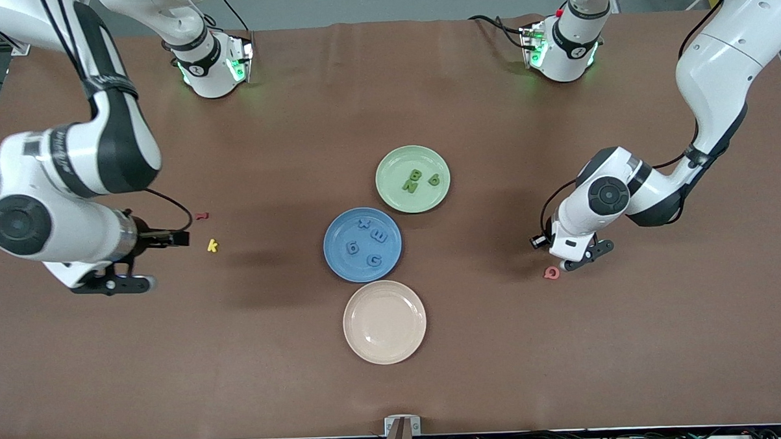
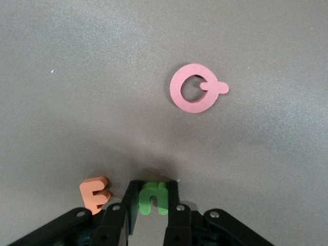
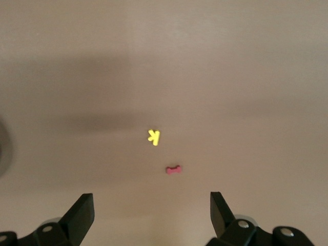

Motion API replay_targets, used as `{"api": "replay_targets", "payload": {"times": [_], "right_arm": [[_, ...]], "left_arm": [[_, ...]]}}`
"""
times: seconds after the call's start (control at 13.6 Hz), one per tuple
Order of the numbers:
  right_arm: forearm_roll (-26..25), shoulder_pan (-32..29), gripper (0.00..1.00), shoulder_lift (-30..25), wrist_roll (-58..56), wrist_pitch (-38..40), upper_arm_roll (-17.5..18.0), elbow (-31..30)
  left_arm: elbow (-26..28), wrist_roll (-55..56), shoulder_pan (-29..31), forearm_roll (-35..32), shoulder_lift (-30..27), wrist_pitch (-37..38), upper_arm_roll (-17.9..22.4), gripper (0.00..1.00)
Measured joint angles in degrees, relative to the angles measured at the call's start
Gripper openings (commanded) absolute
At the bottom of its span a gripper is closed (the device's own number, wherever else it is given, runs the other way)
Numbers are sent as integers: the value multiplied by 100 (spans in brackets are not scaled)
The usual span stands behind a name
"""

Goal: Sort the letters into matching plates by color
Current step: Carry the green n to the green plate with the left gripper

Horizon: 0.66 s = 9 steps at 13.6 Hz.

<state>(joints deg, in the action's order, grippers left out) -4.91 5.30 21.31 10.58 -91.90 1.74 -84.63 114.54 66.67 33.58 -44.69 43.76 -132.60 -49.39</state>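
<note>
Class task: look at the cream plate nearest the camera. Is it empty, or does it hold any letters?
Empty. The front view shows the cream plate with a bare surface, while the blue plate and green plate each hold letters.

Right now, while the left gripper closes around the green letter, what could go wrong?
1. The left gripper grips the green u only near its fingertips, so it may slip out when lifted.
2. The orange E lies right beside one finger and could get dragged along.
3. The green plate is close to the blue plate, so a careless drop could land in the wrong one.
</note>
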Motion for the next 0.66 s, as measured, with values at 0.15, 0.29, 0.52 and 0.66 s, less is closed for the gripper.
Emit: {"api": "replay_targets", "payload": {"times": [0.15,0.29,0.52,0.66], "right_arm": [[-4,-177,100,-240,-74,202,1,1],[-4,-394,100,-493,-250,373,3,2],[-3,-658,100,-863,-339,512,4,1],[-2,-671,100,-972,-343,529,22,0]], "left_arm": [[-8,49,10,0,-4,0,-82,1],[-33,309,28,0,-28,21,-292,0],[-138,734,32,0,-64,263,-713,0],[-251,1054,19,0,-74,475,-1019,0]]}}
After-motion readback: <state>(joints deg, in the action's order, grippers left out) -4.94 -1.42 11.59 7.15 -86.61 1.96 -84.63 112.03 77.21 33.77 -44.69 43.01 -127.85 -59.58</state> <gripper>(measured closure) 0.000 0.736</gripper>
